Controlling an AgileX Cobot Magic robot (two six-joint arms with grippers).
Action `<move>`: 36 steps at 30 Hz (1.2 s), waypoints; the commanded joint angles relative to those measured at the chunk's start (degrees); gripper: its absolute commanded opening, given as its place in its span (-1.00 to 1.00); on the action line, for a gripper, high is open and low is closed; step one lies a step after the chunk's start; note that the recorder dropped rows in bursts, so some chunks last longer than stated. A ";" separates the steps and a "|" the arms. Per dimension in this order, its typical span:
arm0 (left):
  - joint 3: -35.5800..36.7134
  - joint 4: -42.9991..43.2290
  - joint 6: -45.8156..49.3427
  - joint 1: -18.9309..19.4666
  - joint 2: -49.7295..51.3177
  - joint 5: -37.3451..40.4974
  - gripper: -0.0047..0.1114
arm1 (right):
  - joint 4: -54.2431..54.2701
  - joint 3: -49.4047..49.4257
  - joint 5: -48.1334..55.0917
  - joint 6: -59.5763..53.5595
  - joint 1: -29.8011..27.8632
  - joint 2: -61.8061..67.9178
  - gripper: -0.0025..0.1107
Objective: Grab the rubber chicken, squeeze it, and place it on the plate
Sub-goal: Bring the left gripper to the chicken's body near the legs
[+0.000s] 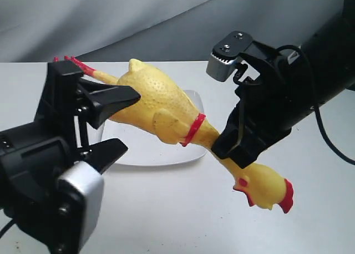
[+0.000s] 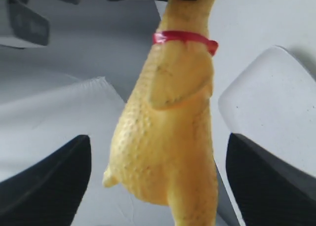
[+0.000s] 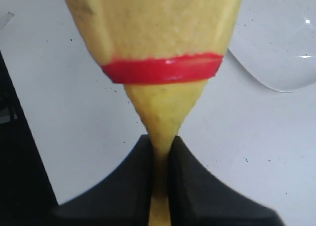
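Observation:
The yellow rubber chicken (image 1: 161, 107) hangs slanted in the air above the white plate (image 1: 150, 151), red feet up at the far left and its head low at the right. My right gripper (image 1: 233, 146) is shut on its thin neck just below the red neck band (image 3: 163, 69), and the neck is pinched flat between the fingers (image 3: 128, 186). My left gripper (image 1: 113, 123) stands open around the chicken's bumpy body (image 2: 168, 137), with a gap on each side between the body and the fingers (image 2: 49, 181). The plate's corner (image 2: 269, 102) shows behind the body.
The white tabletop (image 1: 166, 209) spreads under both arms. A grey backdrop (image 1: 111, 21) rises behind it. The right arm's camera housing (image 1: 227, 57) and a black cable (image 1: 321, 132) stick out above and beside the right gripper.

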 commanded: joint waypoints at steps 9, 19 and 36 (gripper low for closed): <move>-3.38 -0.56 2.45 -2.02 6.45 6.21 0.32 | 5.01 -0.11 2.27 -3.02 0.17 -0.27 -0.96; -4.16 -0.56 2.34 -2.02 10.44 6.76 0.32 | 8.87 -0.11 4.15 -5.70 0.17 -0.27 -0.96; -4.16 -0.56 0.00 -2.02 13.69 17.02 -0.92 | 8.33 -0.11 3.52 -5.92 0.17 -0.27 -0.96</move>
